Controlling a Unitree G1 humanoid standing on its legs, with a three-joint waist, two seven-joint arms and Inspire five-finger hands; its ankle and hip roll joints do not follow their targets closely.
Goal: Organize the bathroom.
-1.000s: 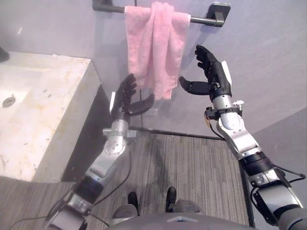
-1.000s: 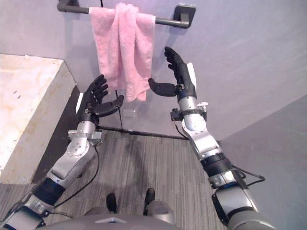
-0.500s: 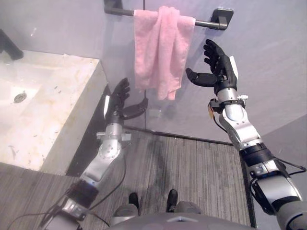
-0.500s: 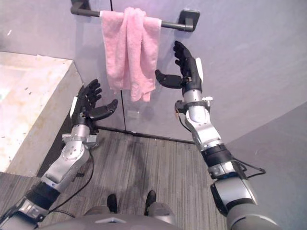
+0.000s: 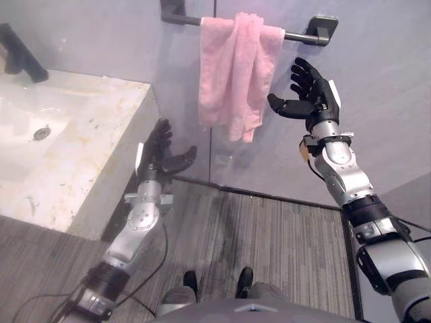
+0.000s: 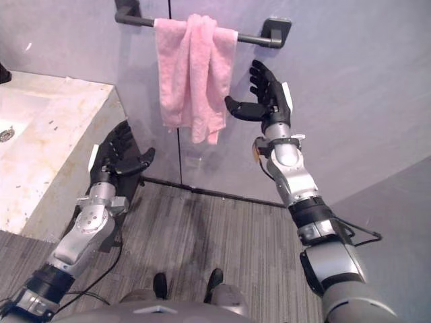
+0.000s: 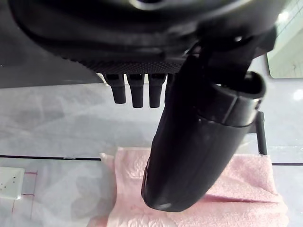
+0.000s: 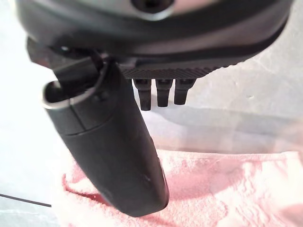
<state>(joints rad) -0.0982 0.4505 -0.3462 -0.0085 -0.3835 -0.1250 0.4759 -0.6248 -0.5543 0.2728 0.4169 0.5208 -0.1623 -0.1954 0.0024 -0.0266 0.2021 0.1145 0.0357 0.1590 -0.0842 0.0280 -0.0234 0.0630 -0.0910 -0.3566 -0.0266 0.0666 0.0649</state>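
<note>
Fingers spread on both: right hand (image 5: 311, 94) upper right beside the pink towel (image 5: 236, 74) (no readable writing), left hand (image 5: 159, 149) lower left, holding nothing

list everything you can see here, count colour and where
towel: one, pink, draped over the bar on the wall
towel bar: one, dark, mounted high on the grey wall
sink counter: one, pale stone, at the left, with a drain in its basin
faucet: one, black, at the counter's far left edge
floor: grey striped planks, below the wall
left hand: one, dark, open, low beside the counter
right hand: one, dark, open, raised beside the towel, apart from it
</note>
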